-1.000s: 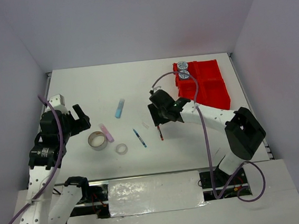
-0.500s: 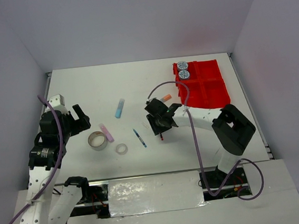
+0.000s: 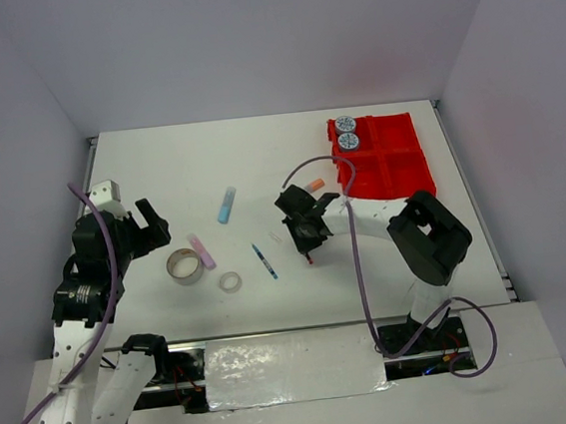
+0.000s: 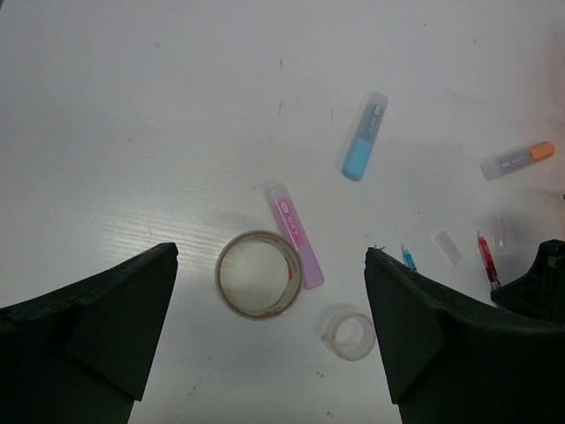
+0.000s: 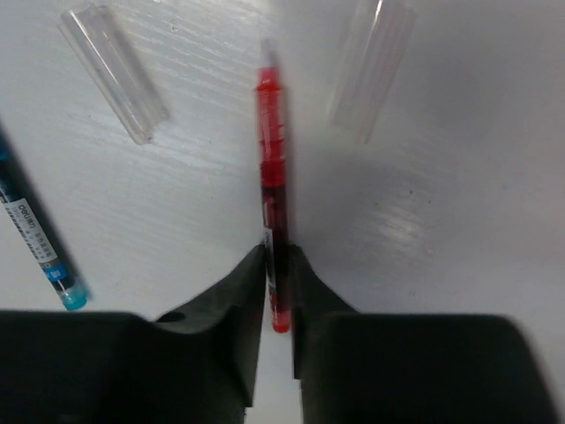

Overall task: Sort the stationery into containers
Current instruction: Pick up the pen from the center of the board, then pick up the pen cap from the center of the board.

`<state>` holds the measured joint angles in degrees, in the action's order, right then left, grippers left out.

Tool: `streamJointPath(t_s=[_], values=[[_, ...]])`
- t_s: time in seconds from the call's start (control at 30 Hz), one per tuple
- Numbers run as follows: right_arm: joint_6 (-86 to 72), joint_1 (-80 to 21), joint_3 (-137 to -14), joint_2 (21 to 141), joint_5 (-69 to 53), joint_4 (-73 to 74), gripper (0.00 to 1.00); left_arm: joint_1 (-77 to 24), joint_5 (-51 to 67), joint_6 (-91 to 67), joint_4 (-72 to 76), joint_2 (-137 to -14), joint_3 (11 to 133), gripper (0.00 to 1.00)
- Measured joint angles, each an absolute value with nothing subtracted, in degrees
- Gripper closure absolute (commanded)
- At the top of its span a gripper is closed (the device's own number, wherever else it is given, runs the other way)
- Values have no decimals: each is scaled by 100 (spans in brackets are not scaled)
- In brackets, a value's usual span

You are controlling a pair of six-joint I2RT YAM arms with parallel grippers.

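Right end effector (image 5: pixel 275 265) clamped on red pen (image 5: pixel 272 159), on the surface (image 5: pixel 459 230) (grip clear only in right wrist view, hidden from top); blue pen (image 5: pixel 35 238) left of it. Left end effector (image 3: pixel 150 223) spread wide, silver tape ring (image 4: pixel 259 285) below between its fingers.

Robot lab test cell — white table (image 3: pixel 158 164) boxed by plain walls (image 3: pixel 246 35), purple cables (image 3: pixel 358 275) trailing.

red pen (image 5: pixel 271 177), red tray (image 3: pixel 406 167), lt-blue stick (image 4: pixel 364 138)
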<state>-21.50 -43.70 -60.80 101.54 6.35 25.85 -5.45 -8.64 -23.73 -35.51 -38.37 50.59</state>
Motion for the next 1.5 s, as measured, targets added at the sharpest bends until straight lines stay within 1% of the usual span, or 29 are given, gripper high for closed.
streamJointPath(t_s=[0.03, 0.07, 0.33, 0.43, 0.53, 0.6, 0.67, 0.8, 0.87, 0.93, 0.97, 1.0, 1.17, 1.33, 1.4, 1.5], values=[[-2121, -4359, -6123, 10182, 639, 2635, 94, -545, -864, -2373, -3551, -3837, 5059, 1], [-2123, -4344, -6169, 10213, 613, 2676, 99, -545, -864, -2375, -3551, -3837, 5059, 1], [-2023, -4324, -6219, 10064, 493, 2856, 100, -545, -869, -2397, -3553, -3730, 5059, 1], [-1859, -4320, -6289, 9583, 572, 3151, 100, -545, -707, -2569, -3546, -3826, 5072, 1], [-1728, -4283, -6541, 8912, 711, 3389, 100, -569, -283, -2976, -3363, -4093, 5076, 1], [-1660, -4239, -6689, 8403, 843, 3437, 100, -773, -220, -3382, -3129, -4331, 5074, 1], [-1603, -4130, -6729, 7874, 989, 3468, 100, -1326, -443, -3830, -2808, -4668, 5078, 1], [-1531, -3789, -6622, 7022, 1190, 3695, 100, -2757, -1135, -4609, -2418, -5826, 5341, 2], [-1529, -3671, -6490, 6702, 1306, 3833, 100, -3234, -1468, -4991, -2281, -6504, 5568, 2], [-1518, -3647, -6324, 6420, 1365, 3981, 100, -3581, -1861, -5470, -2248, -7264, 5876, 6], [-1511, -3647, -6246, 6307, 1387, 4042, 100, -3701, -2008, -5710, -2283, -7590, 6038, 12], [-1509, -3647, -6160, 6191, 1424, 4110, 100, -3806, -2137, -5953, -2329, -7942, 6211, 13], [-1509, -3647, -6029, 6060, 1496, 4250, 100, -4075, -2432, -6755, -2609, -9347, 7046, 12], [-1500, -3647, -6029, 6171, 1483, 4248, 100, -4130, -2423, -7074, -3015, -10558, 8123, 14], [-1487, -3649, -6029, 6219, 1474, 4246, 100, -4136, -2410, -7155, -3157, -10912, 8429, 15], [-1468, -3649, -6029, 6239, 1446, 4241, 100, -4141, -2375, -7325, -3339, -11174, 8543, 16]])
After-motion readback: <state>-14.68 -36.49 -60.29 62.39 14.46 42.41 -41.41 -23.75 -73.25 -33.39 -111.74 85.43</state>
